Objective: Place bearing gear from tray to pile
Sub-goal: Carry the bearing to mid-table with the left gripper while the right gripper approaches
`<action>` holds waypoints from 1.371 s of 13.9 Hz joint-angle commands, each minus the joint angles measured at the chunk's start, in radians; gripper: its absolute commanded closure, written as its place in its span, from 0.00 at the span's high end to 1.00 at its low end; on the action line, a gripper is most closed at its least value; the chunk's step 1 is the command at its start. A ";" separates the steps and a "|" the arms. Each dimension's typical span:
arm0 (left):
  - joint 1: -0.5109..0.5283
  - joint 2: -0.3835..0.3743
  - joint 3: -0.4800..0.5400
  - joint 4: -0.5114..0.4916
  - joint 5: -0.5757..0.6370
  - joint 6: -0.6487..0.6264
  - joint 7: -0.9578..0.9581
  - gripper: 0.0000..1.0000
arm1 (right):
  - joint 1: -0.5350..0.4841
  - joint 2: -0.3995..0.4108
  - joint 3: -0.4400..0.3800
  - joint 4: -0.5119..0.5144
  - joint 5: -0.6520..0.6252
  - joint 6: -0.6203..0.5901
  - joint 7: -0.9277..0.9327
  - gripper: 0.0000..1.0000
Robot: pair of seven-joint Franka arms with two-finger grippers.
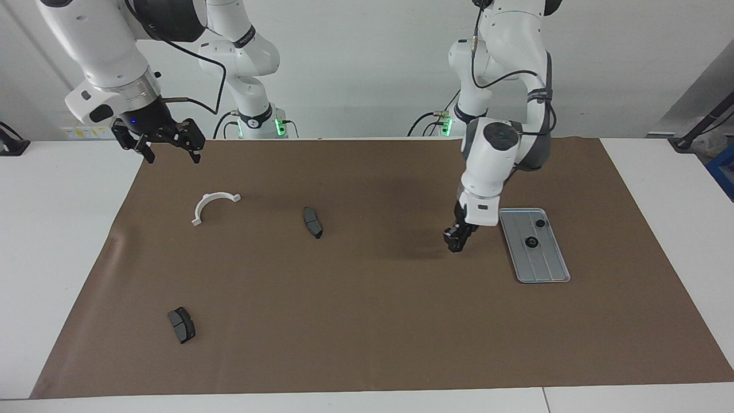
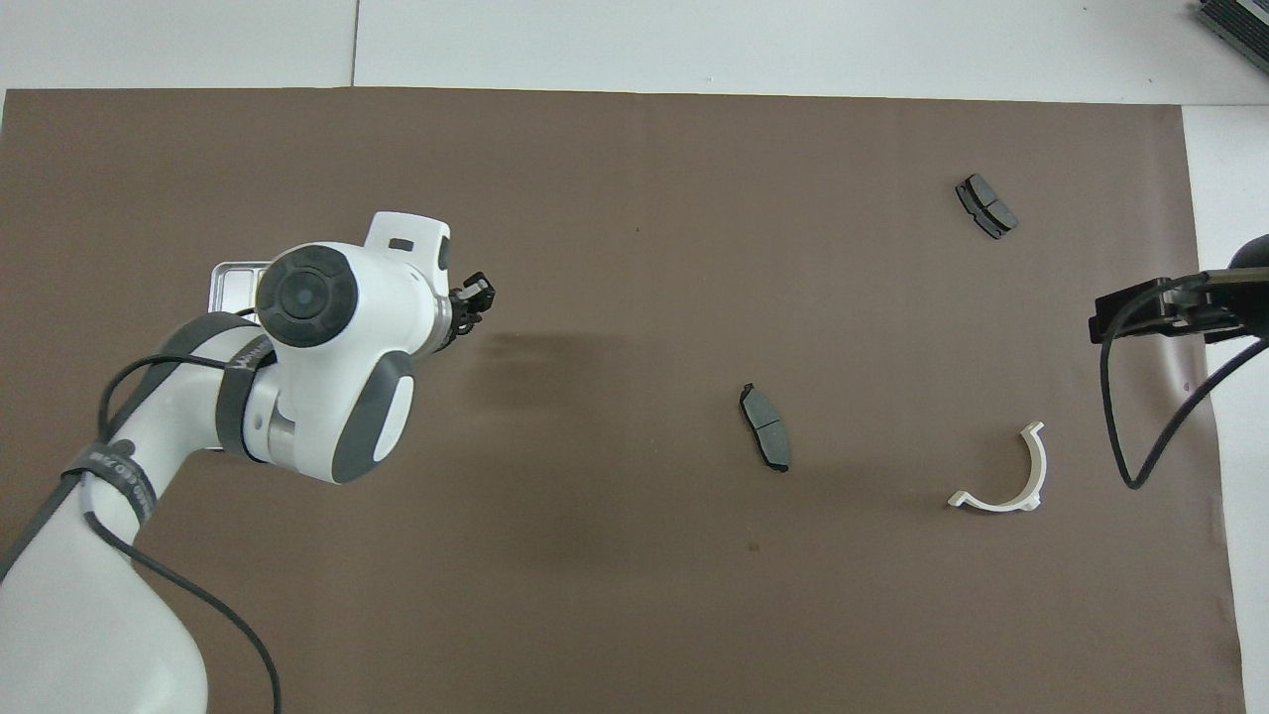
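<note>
On the brown mat (image 1: 367, 321), a ribbed grey-blue tray (image 1: 547, 264) carries two small black bearing gears (image 1: 531, 242), one at its 12 o'clock end (image 1: 539, 223). At its 9 o'clock hangs the left gripper (image 1: 456, 240), grip unclear. Two brake pads (image 1: 312, 222) (image 1: 182, 324) and one white half-ring bracket (image 1: 213, 205) lie scattered toward the right arm's end. The right gripper (image 1: 166, 143) waits spread, empty. No lettering is legible.
</note>
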 commanded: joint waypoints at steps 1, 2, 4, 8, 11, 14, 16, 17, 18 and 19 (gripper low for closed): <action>-0.131 0.007 0.019 0.013 0.006 -0.019 0.004 0.00 | -0.007 -0.005 0.005 -0.009 0.015 0.025 0.011 1.00; -0.176 0.014 0.019 0.015 0.006 -0.013 0.007 0.00 | -0.007 -0.007 0.005 -0.013 0.015 0.034 0.005 1.00; -0.240 0.042 0.021 0.018 0.008 0.022 0.097 0.00 | -0.004 -0.010 0.007 -0.027 0.016 0.057 0.019 1.00; -0.250 0.076 0.018 0.038 0.008 0.052 0.314 0.01 | 0.002 -0.013 0.007 -0.070 0.016 0.143 0.023 1.00; -0.251 0.148 0.015 0.101 0.003 0.061 0.414 0.08 | 0.016 -0.005 0.007 -0.094 0.018 0.181 0.023 1.00; -0.253 0.168 0.004 0.122 -0.004 0.090 0.416 0.65 | 0.074 0.041 0.007 -0.120 0.019 0.271 0.058 1.00; -0.256 0.168 -0.002 0.128 -0.006 0.091 0.408 1.00 | 0.143 0.103 0.007 -0.131 0.018 0.351 0.173 1.00; -0.255 0.168 -0.001 0.151 -0.010 0.081 0.406 1.00 | 0.190 0.146 0.007 -0.127 0.018 0.381 0.215 1.00; -0.241 0.166 -0.001 0.164 -0.030 0.073 0.405 1.00 | 0.233 0.191 0.007 -0.119 0.018 0.407 0.256 1.00; -0.227 0.153 0.007 0.164 -0.047 0.058 0.403 1.00 | 0.275 0.226 0.007 -0.119 0.018 0.451 0.323 1.00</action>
